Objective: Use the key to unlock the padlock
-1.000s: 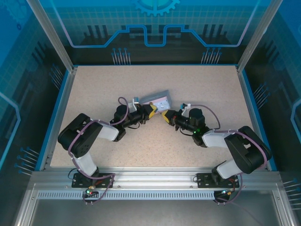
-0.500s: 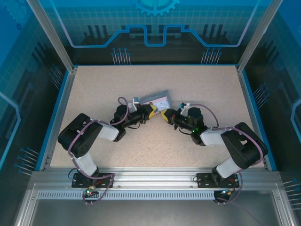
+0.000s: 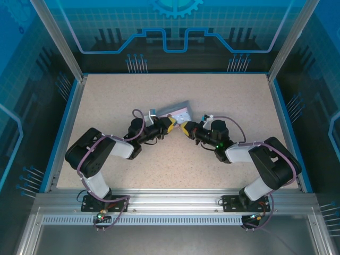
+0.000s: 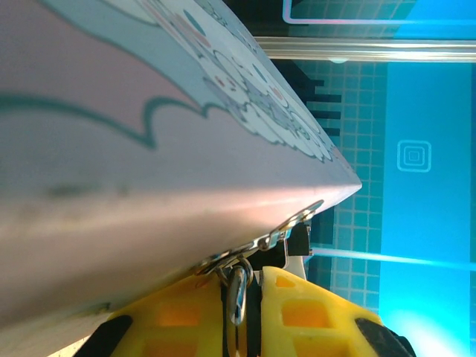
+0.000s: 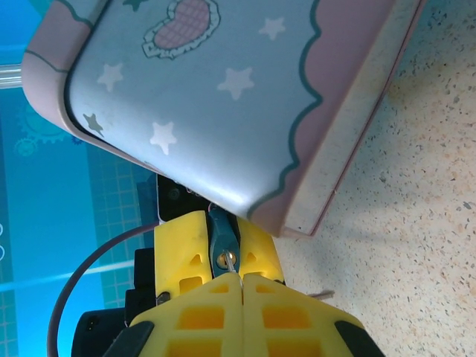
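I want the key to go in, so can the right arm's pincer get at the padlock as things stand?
Likely yes: the padlock, clamped in the left pincer by the tin, faces the right pincer head-on, and the key it holds seems to touch the keyhole, nothing between.

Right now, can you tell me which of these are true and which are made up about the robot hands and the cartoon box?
1. The left gripper is pinching the padlock. True.
2. The right gripper is wide open. False: it is shut, with the thin key between its fingertips.
3. The tin box has stars and a heart printed on it. True.
4. The two grippers sit at opposite edges of the table. False: they meet tip to tip beside the tin box, near the middle.
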You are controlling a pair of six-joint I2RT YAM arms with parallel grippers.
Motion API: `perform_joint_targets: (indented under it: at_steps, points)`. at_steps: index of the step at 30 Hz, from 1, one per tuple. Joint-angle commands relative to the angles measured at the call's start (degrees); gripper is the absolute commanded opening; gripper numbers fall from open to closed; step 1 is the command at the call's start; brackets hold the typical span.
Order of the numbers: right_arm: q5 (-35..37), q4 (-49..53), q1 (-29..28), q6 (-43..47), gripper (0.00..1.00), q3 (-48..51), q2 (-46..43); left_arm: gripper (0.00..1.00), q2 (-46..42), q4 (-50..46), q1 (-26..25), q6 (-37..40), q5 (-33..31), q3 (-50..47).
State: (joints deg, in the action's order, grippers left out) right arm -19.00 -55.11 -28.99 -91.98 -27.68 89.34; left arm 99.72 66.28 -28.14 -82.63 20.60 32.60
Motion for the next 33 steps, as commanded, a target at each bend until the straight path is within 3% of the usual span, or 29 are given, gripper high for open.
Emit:
perform_joint_targets:
  at_steps: [1, 23, 33]
  points:
    - [0.57, -2.11, -1.48, -0.21, 0.0, -1.94, 1.14, 0.0, -0.07, 6.35, -0.04, 0.02, 0.85, 0.09]
    - [0.76, -1.94, -1.94, -0.17, 0.0, -2.07, 1.54, 0.0, 0.9, 6.49, -0.33, 0.06, -0.14, 0.03]
    - [1.11, 2.27, -0.06, 1.83, 0.0, 2.83, -2.59, 0.0, 0.82, 5.48, -0.31, 0.22, -0.56, 0.65]
